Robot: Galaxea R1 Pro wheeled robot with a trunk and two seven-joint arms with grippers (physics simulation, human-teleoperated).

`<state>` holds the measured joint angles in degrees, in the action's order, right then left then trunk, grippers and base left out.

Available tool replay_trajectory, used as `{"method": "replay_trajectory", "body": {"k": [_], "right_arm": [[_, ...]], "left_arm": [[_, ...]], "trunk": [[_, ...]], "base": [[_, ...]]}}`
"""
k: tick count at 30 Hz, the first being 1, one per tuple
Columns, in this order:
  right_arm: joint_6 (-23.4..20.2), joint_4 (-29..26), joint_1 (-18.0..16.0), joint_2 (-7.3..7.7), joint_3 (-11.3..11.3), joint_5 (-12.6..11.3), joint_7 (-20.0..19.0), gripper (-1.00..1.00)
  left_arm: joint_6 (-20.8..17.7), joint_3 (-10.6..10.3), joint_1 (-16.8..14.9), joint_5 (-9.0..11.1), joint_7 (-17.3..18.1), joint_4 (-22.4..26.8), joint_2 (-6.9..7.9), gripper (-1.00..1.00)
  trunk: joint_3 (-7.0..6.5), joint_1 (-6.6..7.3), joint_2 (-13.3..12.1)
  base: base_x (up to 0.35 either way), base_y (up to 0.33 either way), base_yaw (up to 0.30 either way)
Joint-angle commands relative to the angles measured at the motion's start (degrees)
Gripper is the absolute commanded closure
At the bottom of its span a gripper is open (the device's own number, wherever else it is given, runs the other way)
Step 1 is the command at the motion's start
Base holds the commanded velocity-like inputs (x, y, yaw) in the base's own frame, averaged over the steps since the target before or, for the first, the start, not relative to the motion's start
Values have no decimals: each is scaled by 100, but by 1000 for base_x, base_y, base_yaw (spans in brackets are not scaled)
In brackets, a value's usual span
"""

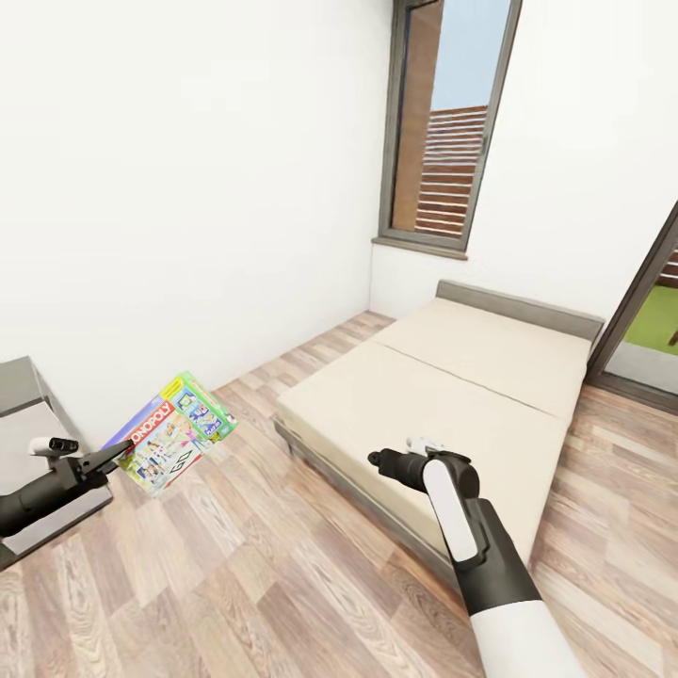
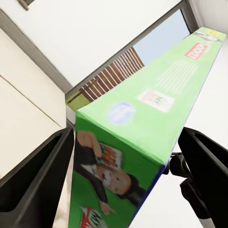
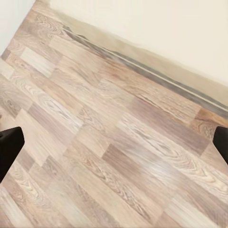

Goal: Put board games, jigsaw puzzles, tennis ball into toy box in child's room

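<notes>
Gripping the Monopoly box (image 1: pixel 172 431) by one edge, your left pincer (image 1: pixel 121 454) is closed on it, one finger (image 2: pixel 35 178) on each face, the long axis running out from the fingers toward the bed (image 1: pixel 443 386). That arm sits beside the counter (image 1: pixel 24 419) corner at your left, so the carry looks to be that way, though the toy box is out of sight. Your right pincer (image 3: pixel 114 142) hangs empty over the floor (image 3: pixel 95 156) by the bed, fingertips wide apart.

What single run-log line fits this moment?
left gripper: holding Monopoly box | right gripper: open, empty, above floor | bed: bare
</notes>
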<state>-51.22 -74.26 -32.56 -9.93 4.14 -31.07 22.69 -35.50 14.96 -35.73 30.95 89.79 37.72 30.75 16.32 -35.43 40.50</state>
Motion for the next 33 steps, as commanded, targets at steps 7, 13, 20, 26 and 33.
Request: {"method": "replay_trajectory", "body": {"k": [7,13,20,26,33], "right_arm": [[-2,-3,-6,0,57,-57,61,-100],[-2,-9,-6,0,62,-57,61,-100],[-2,-5,-6,0,72,-57,61,-100],[-2,-1,-6,0,122,-57,66,-100],[-2,-1,-5,0,130,-57,68,-100]], "left_arm": [[-59,-2,-4,-1,21,-1,1,100],[-58,-2,-4,-1,21,-1,1,100],[-57,-4,-4,-1,21,-1,1,100],[-60,-10,-4,-3,21,-1,1,100],[-61,-12,-4,-10,21,0,-6,100]], "trunk": [[-37,-2,7],[-47,-2,7],[-71,-2,7],[-94,-2,7],[-120,-2,7]], "base": [[0,0,63],[0,0,88],[0,0,241],[0,0,264],[0,-58,265]]}}
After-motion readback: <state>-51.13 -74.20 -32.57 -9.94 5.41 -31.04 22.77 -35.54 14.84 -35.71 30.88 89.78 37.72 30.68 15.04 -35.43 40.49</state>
